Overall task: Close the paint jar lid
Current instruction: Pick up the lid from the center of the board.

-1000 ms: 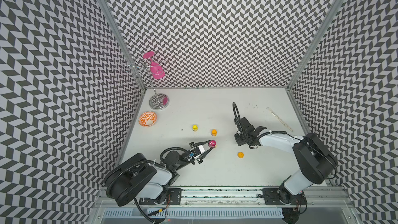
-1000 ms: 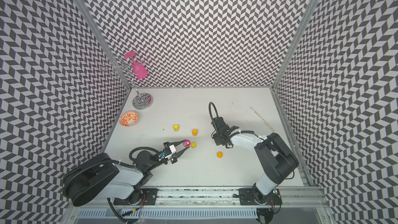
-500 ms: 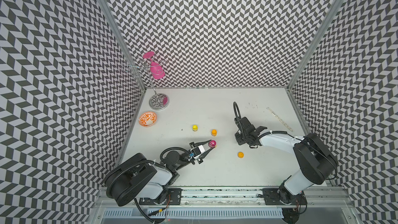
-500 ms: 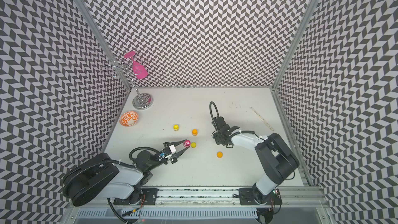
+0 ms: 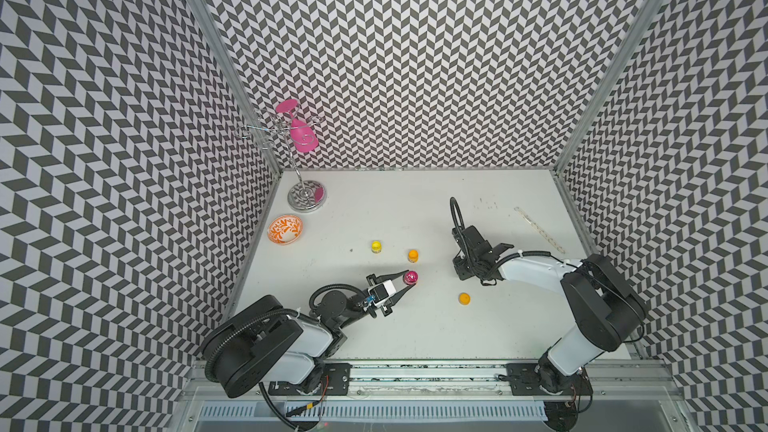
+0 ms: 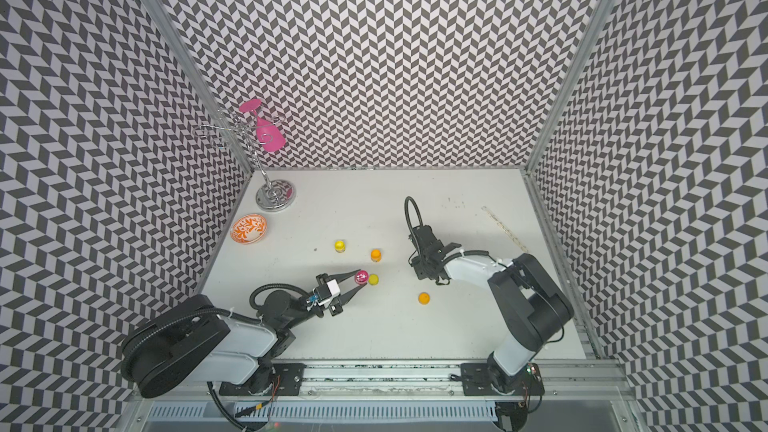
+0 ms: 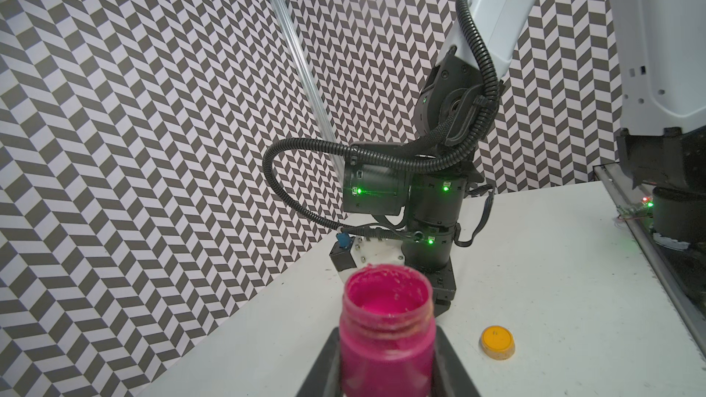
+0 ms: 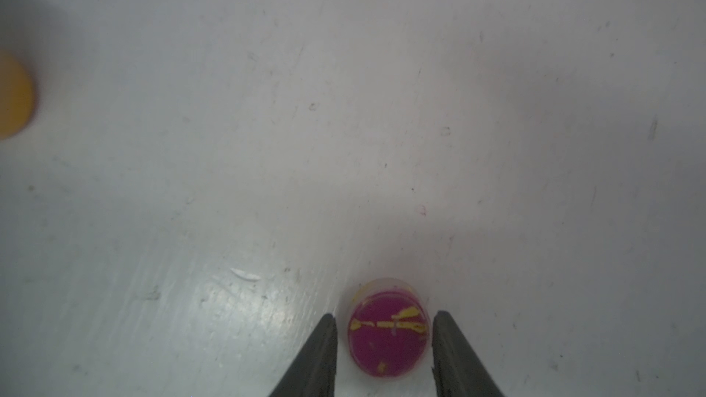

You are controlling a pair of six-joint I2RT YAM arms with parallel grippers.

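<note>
The paint jar is open and full of pink paint, and my left gripper is shut on its body; its dark fingers flank the jar. In both top views the jar sits at the tip of the left arm near the table's middle. Its lid, magenta with yellow streaks, lies flat on the table. My right gripper is open, with one finger on each side of the lid and a narrow gap at each. In the top views the right gripper hides the lid.
A yellow jar and an orange jar stand behind the pink one. An orange lid lies between the arms, and a yellow lid lies beside the jar. A patterned bowl and a glass rack stand at the back left.
The right gripper has shifted very slightly over the table. The left gripper and the jar have stayed put.
</note>
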